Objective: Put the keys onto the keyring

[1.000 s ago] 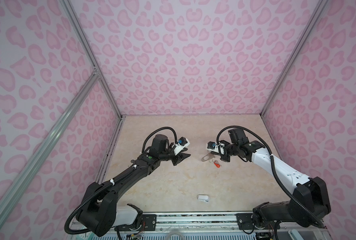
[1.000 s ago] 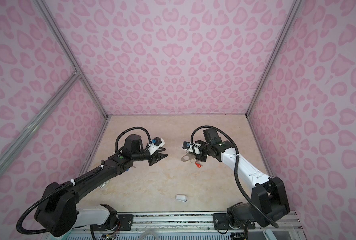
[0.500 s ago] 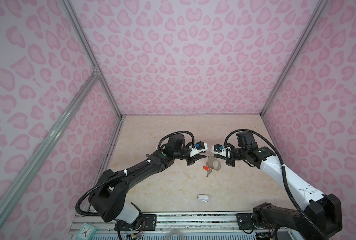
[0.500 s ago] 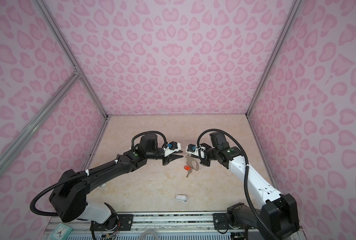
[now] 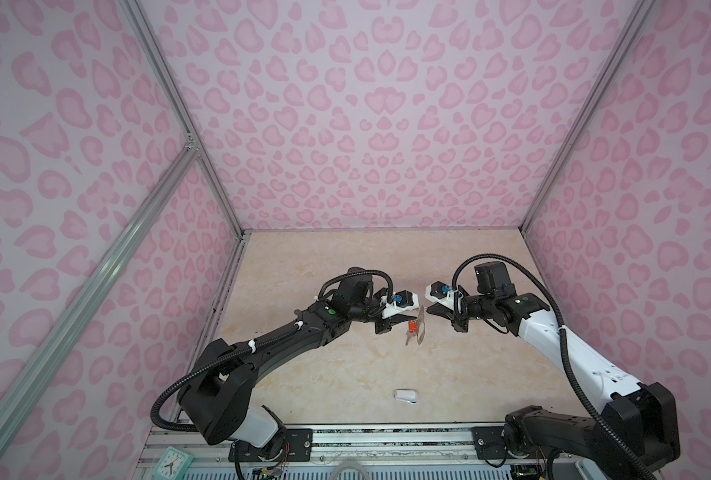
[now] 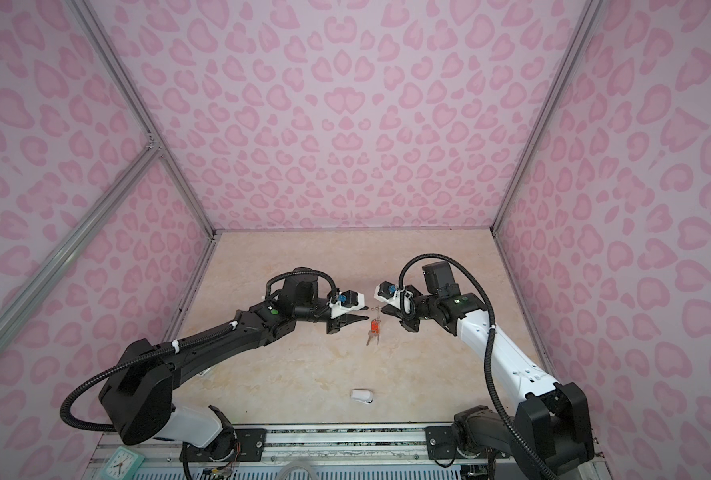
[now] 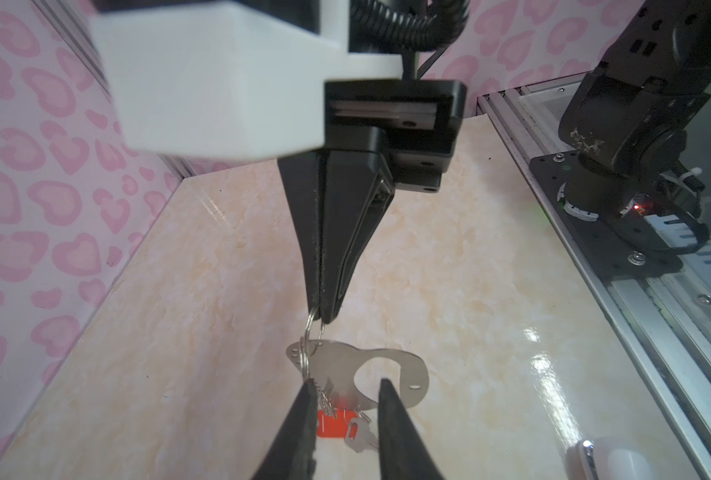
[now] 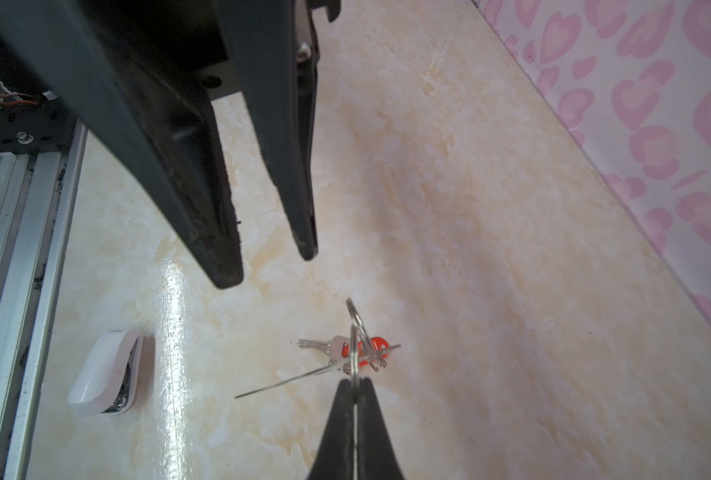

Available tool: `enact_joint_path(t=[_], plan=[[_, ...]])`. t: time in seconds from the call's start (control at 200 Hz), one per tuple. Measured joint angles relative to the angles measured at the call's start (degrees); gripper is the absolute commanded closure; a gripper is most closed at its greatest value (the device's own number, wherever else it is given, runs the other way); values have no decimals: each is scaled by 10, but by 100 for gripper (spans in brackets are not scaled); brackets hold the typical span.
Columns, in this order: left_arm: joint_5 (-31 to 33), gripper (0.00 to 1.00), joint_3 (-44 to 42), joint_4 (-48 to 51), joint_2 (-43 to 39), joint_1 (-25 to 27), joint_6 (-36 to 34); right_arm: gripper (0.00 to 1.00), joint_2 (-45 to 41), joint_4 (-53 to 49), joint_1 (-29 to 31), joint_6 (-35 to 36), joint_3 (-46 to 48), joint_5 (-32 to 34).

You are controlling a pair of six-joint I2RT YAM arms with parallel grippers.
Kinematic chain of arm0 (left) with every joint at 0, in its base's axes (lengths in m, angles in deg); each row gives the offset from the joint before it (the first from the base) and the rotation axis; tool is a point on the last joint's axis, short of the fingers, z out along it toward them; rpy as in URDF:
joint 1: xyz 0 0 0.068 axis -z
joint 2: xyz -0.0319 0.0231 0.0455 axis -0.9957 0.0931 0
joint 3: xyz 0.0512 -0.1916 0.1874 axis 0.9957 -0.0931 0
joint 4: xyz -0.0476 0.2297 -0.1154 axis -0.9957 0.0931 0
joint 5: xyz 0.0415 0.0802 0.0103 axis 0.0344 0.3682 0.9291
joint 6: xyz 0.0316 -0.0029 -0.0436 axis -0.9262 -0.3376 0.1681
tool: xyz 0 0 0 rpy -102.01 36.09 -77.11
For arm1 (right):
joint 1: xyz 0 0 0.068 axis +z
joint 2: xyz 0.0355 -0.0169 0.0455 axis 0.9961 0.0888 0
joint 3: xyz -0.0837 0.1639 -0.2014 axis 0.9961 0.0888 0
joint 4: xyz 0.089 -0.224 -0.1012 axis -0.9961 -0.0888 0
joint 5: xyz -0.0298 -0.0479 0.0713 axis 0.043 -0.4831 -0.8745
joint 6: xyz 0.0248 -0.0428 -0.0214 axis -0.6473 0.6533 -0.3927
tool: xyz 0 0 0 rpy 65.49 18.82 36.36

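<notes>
My right end effector [image 5: 428, 309] is pinched tight together on one small wire ring at the top of the keyring [image 7: 337, 365]. The flat grey plate hangs down from that ring, over the middle of the table [image 5: 345, 270]. In both top views I see the plate almost edge on. The key with the orange-red tag [image 7: 331, 424] hangs from the keyring's little rings, at the low side of the plate.

My left end effector [image 5: 405, 321] sits at 9 o'clock from the keyring, and the right one sits at 3 o'clock. The left one's two fingers are apart and hold nothing. In the left wrist view, one fingertip [image 7: 309, 386] is right by the little rings. The other is in front of the big oval hole.

A small white thing [image 5: 405, 395] lies on the table at 6 o'clock from the keyring, well apart from it, near the front edge.
</notes>
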Motion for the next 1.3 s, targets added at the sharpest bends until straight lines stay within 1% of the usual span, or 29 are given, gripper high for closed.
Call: enact_joint_path(t=[0.245,0.555,0.565,0.585,0.925,1.1,1.17,1.235,1.25,1.3], plan=[[-10,65,-9,-1,19,2,5,100,-1,13,-1,-4,2,-17],[14,65,-7,-13,39,0,32,100,-9,16,-1,5,11,-24],[14,61,-7,-13,40,0,32,100,-9,16,-1,6,11,-24],[14,60,-6,-13,42,0,32,100,-9,16,0,7,11,-24],[10,59,-2,-14,49,0,42,100,-2,17,12,13,11,-24],[14,60,-1,-20,49,1,52,100,7,17,22,21,10,-21],[18,62,-1,-22,48,0,52,100,8,18,26,26,10,-19],[21,63,-1,-24,48,0,54,100,7,22,28,30,10,-15],[22,67,-1,-24,48,0,54,100,7,24,28,30,10,-14],[21,69,-1,-24,48,0,56,100,5,31,29,30,12,-9]])
